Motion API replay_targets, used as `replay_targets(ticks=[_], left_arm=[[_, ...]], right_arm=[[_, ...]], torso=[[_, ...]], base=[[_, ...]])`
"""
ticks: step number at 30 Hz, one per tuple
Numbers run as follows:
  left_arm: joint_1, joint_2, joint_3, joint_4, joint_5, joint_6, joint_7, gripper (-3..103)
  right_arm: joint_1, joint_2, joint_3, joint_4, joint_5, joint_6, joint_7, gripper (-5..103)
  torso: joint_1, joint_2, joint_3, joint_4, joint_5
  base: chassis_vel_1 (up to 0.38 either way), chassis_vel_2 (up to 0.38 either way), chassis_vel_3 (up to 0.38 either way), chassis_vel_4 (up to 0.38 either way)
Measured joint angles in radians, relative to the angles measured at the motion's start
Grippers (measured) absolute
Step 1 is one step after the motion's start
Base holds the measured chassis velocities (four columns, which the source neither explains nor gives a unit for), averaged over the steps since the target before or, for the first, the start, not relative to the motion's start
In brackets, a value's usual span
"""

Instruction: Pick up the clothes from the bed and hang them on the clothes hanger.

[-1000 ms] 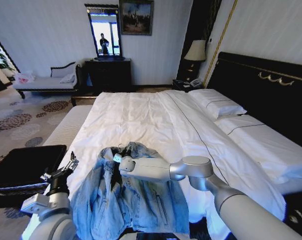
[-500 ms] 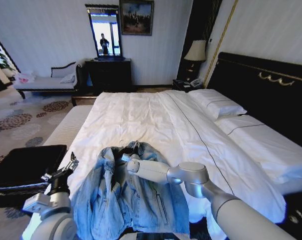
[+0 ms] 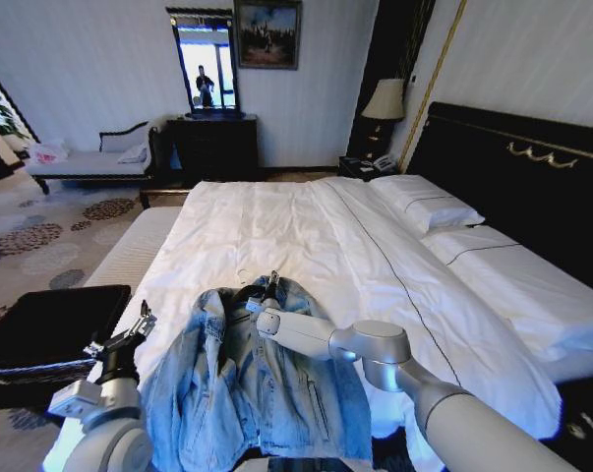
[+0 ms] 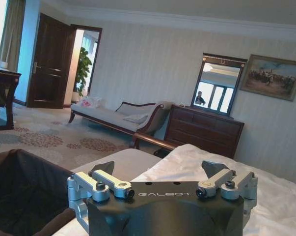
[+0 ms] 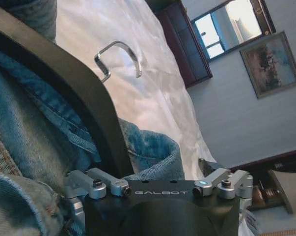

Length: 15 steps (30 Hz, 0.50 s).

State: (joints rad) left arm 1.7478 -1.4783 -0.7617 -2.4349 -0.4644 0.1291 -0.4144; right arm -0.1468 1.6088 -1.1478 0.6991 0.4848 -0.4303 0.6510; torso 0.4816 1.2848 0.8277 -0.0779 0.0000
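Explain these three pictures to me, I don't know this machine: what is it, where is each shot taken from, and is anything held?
This is a wheeled robot with two arms. One picture looks down from its head; the other two come from cameras on its wrists.

A light-blue denim jacket lies on the wide bed's white duvet, near its foot. A thin black coat hanger sits inside the collar, its hook poking out onto the duvet.

The right gripper is at the collar, its fingers apart, one beside the hanger's bar. It does not seem to clamp anything. The left gripper waits open and empty beside the bed, near a black bench.
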Motion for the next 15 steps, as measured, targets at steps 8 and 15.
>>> replay_targets(ticks=[8,15], left_arm=[[0.008,-0.003,-0.003,-0.007,0.003,-0.003,0.0,100],[0.007,-0.003,-0.003,-0.006,0.004,-0.006,-0.001,100]], right_arm=[[0.019,0.0,-0.004,-0.021,-0.017,0.005,-0.035,68],[0.031,-0.001,-0.024,0.007,-0.018,-0.009,-0.042,44]], torso=[[0.0,0.0,0.0,-0.0001,0.0],[0.0,0.0,0.0,-0.0002,-0.0001]], base=[[0.0,0.0,0.0,0.0],[0.0,0.0,0.0,0.0]])
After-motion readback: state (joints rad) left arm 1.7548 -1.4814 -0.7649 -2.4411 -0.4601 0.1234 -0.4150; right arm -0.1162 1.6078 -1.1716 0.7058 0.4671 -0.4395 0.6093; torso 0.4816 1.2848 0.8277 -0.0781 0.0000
